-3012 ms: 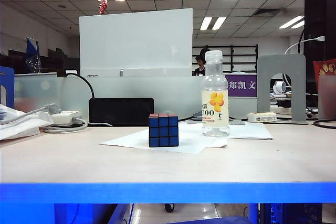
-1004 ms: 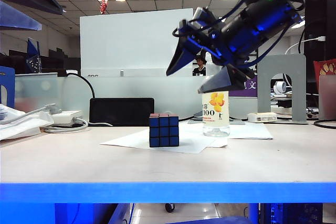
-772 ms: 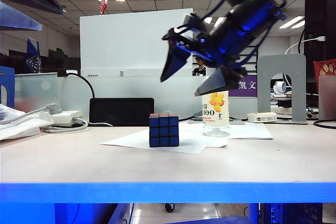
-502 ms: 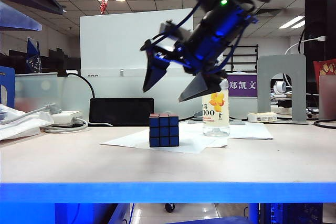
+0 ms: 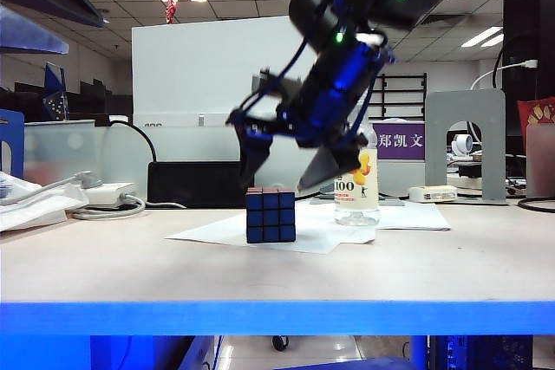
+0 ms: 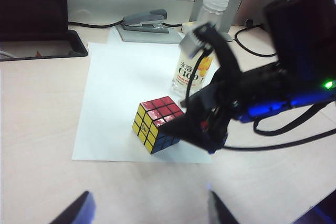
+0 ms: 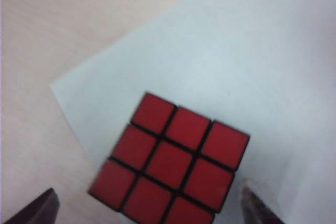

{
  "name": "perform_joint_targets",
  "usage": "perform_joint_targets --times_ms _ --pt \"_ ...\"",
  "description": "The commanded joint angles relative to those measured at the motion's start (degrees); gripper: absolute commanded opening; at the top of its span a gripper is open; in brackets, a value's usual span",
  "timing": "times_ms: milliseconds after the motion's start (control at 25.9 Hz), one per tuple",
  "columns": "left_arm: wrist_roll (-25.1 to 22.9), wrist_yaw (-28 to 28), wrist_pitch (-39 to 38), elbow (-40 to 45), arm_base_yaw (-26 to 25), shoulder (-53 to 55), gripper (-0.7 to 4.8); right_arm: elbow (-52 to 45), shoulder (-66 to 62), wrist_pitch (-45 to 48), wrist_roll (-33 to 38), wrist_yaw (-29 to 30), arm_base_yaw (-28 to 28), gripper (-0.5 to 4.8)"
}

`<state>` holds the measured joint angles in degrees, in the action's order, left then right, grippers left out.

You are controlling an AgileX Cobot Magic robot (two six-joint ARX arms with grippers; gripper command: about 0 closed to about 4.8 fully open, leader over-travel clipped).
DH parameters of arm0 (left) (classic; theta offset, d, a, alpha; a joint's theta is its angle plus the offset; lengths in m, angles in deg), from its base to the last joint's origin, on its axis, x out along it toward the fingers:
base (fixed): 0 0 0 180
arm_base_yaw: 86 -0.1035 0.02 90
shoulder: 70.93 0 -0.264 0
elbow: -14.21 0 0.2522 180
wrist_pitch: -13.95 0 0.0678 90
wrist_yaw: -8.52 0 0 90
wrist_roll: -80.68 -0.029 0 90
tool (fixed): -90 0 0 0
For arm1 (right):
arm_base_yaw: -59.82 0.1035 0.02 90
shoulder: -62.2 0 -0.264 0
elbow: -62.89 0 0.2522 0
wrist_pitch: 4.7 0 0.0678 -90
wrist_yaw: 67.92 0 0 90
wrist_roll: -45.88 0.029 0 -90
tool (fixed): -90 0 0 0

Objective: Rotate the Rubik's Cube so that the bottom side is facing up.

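The Rubik's Cube [image 5: 270, 215] stands on a white paper sheet [image 5: 325, 236], its blue face toward the exterior view. Its red face [image 6: 163, 109] is up and a yellow side [image 6: 144, 129] shows in the left wrist view. My right gripper [image 5: 282, 181] hangs open just above the cube, one finger over each side, touching nothing. The right wrist view looks down on the red top [image 7: 170, 161] between the spread tips of my right gripper [image 7: 149, 203]. My left gripper [image 6: 149, 203] is open and empty, over bare table well short of the cube.
A clear water bottle [image 5: 356, 192] with an orange label stands on the paper just right of the cube, behind the right arm. A grey stapler [image 6: 144, 19] and a black box [image 5: 199, 184] lie farther back. A metal bookend [image 5: 464, 145] is at the back right.
The right arm has swung down and left from over the bottle to just above the cube, jaws still open. The cube has not moved, but the left gripper has.
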<state>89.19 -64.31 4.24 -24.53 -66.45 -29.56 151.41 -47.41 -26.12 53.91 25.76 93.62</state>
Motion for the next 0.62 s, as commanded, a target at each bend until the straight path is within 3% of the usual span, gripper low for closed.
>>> perform_joint_targets --times_ms 39,348,618 --pt "-0.1 0.2 -0.6 -0.3 -0.1 -0.1 2.87 0.2 -1.1 0.7 1.2 0.6 0.5 4.79" --pt "-0.2 0.2 -2.3 -0.3 -0.1 -0.1 2.87 0.2 -2.1 7.8 8.5 2.6 0.5 4.79" --pt "-0.2 0.2 -2.3 -0.3 -0.1 -0.1 2.87 0.4 -4.0 7.1 11.3 2.4 0.5 4.79"
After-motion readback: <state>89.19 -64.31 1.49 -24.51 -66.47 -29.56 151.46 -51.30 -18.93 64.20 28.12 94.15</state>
